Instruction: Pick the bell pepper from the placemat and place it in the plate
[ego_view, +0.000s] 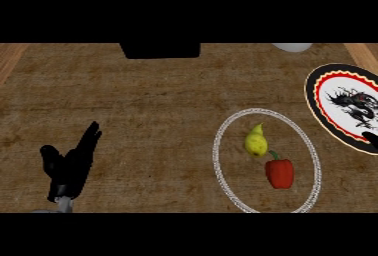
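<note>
head view: bell pepper (280, 173) right of robot hand (69, 167)

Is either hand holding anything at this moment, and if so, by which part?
Nothing is held. The left hand is open at the lower left, fingers up, resting. The right hand is mostly out of view. The red bell pepper lies untouched on the placemat, beside a pear.
</note>
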